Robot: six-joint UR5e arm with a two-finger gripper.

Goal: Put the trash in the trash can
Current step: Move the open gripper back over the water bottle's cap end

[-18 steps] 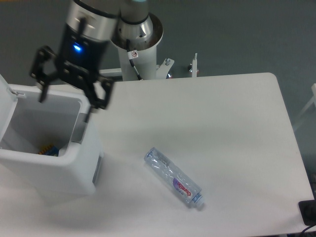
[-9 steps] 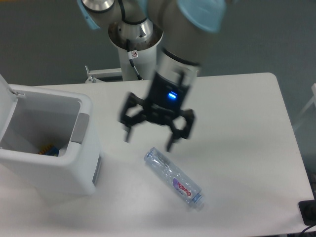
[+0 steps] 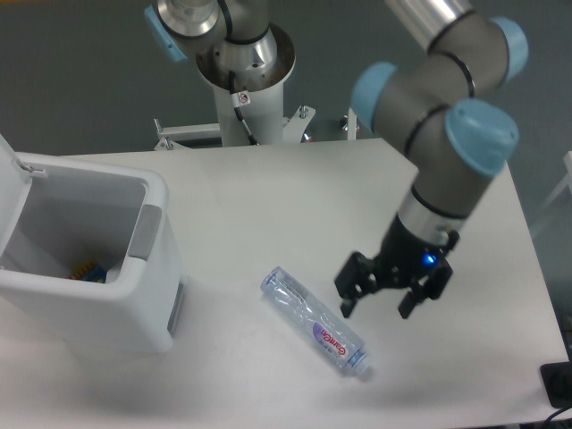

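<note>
Flat on the white desk point(image 3: 295, 188), the clear bottle point(image 3: 314, 322) lies on its side with its long axis running diagonally, pale blue cap toward the lower right, while the gripper point(image 3: 376, 310) hovers just beside it with fingers spread, empty, well apart from the open-lidded trash can point(image 3: 134, 308).

Trash can point(image 3: 107, 295) lid cut off at left edge.
</note>
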